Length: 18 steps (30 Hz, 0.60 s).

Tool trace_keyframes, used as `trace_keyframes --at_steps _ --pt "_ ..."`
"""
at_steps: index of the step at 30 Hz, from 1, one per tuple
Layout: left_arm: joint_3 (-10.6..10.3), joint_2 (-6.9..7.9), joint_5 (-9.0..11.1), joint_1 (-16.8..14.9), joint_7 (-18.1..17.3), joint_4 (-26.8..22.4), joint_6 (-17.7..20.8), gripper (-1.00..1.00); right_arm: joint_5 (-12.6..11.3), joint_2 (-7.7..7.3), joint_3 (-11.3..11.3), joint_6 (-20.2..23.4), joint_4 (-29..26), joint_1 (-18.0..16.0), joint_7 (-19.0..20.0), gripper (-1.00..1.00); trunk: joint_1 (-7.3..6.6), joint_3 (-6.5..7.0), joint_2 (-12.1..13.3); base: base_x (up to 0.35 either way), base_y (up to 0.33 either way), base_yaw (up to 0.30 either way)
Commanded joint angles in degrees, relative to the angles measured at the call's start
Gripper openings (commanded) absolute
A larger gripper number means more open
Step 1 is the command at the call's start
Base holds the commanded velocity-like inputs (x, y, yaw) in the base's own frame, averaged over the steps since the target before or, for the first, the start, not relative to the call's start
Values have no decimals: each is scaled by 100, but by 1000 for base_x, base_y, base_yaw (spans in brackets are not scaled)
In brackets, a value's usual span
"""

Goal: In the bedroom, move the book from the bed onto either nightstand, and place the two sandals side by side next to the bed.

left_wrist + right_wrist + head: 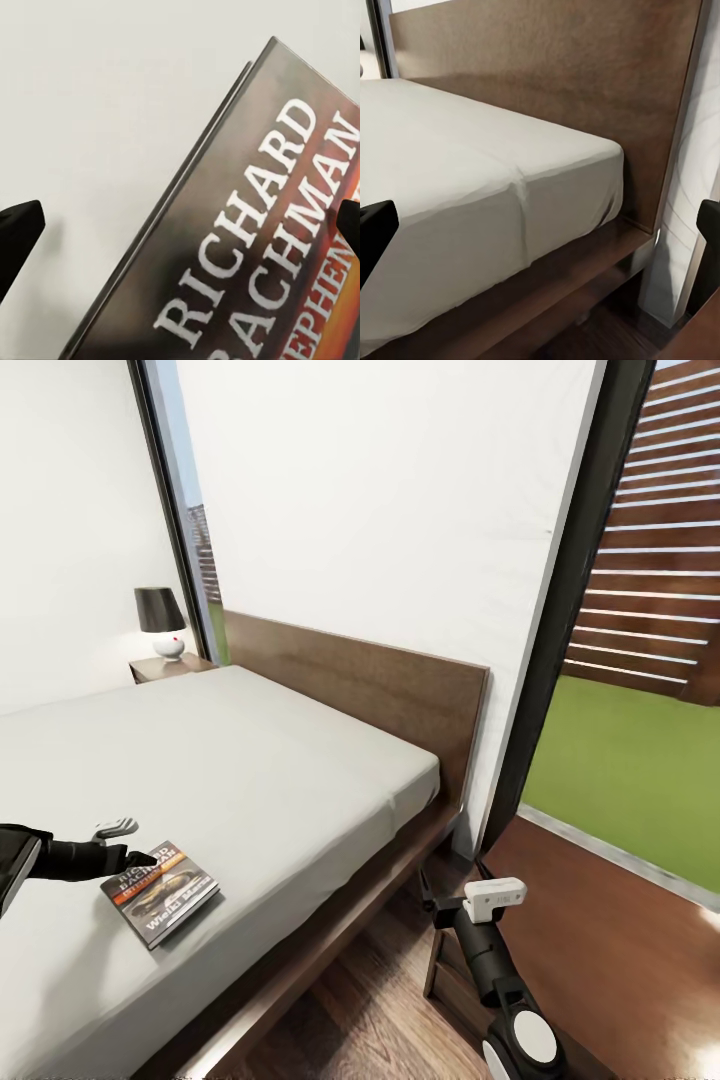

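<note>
While the book point(160, 894) lies on the bed point(300, 780), the left gripper point(128, 842) hovers spread above it.

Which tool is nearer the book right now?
Left. The left tool hovers open right at the book on the bed; the right tool hangs off the bed's side.

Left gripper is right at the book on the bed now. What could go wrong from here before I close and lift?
1. The book lies flat on the mattress; the left gripper, open at its corner, may only catch the cover or push it away.
2. The far nightstand already holds a lamp, leaving little free top.
3. The right gripper hangs low beside the bed frame; moving the base might bump it.
</note>
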Motion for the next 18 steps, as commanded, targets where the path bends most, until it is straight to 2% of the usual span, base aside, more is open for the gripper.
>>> trace_keyframes --at_steps 1,11,18 --pt "18 -6 -30 4 -49 39 52 100 -11 -7 18 -15 1 -5 -43 100 0 -7 -1 0 0 0" --pt "18 -6 -30 4 -49 39 54 100 -10 -9 26 -15 1 -5 -41 100 0 -7 -1 0 0 0" --pt "18 -6 -30 4 -49 39 54 100 -5 -10 161 -15 1 -5 -47 100 0 -7 -1 0 0 0"
